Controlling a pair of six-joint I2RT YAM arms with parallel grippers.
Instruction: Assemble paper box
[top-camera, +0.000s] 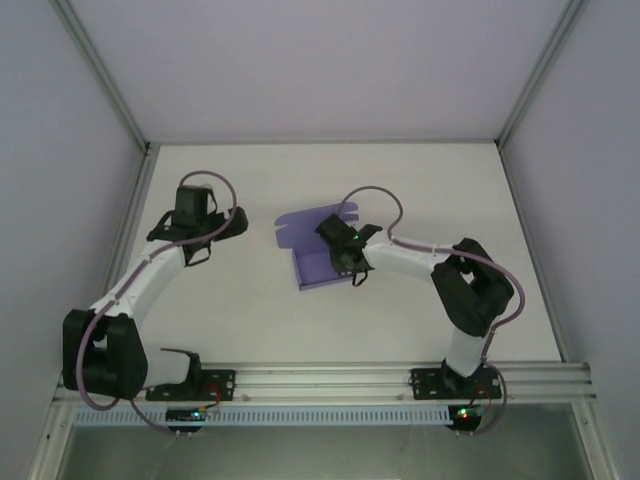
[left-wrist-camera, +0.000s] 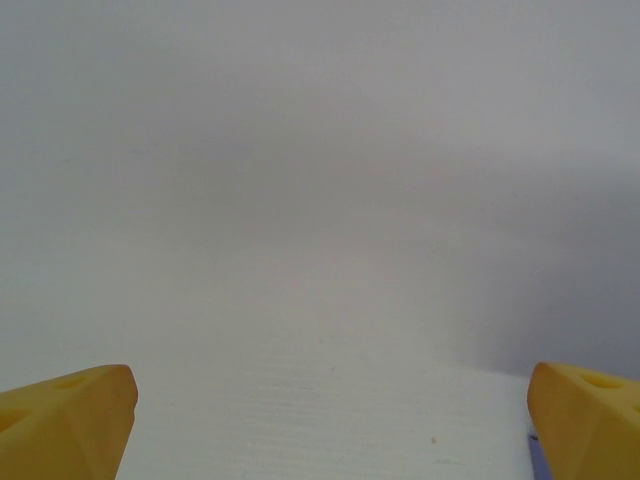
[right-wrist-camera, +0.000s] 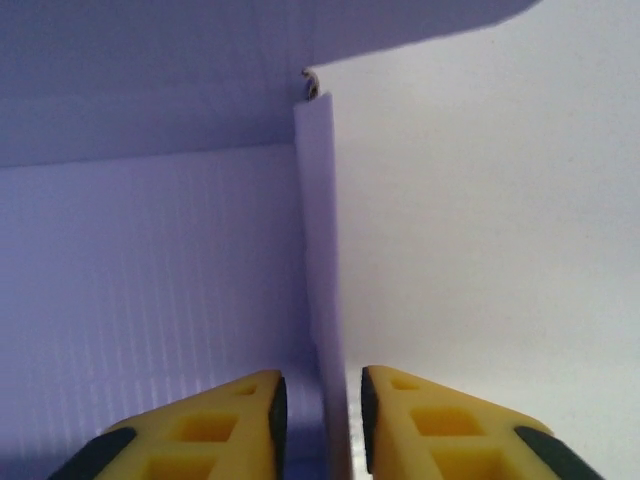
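The right pincer (right-wrist-camera: 318, 420), nearly closed on an upright flap of the lavender-purple thin-card paper box (top-camera: 312, 268), seems mid-fold and next needs firm creasing, while the left pincer (left-wrist-camera: 330, 425) gapes empty beside it.

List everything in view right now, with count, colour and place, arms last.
paper box: one, lavender-purple card, partly folded, table centre; an upright wall stands between the right fingers
table: one, white, under everything
enclosure walls: pale grey, around the table
aluminium rail: one, silver, near edge, carrying both bases
left gripper: one, yellow fingers wide apart, over bare table left of the box
right gripper: one, yellow fingers with black pads, nearly closed around the box wall
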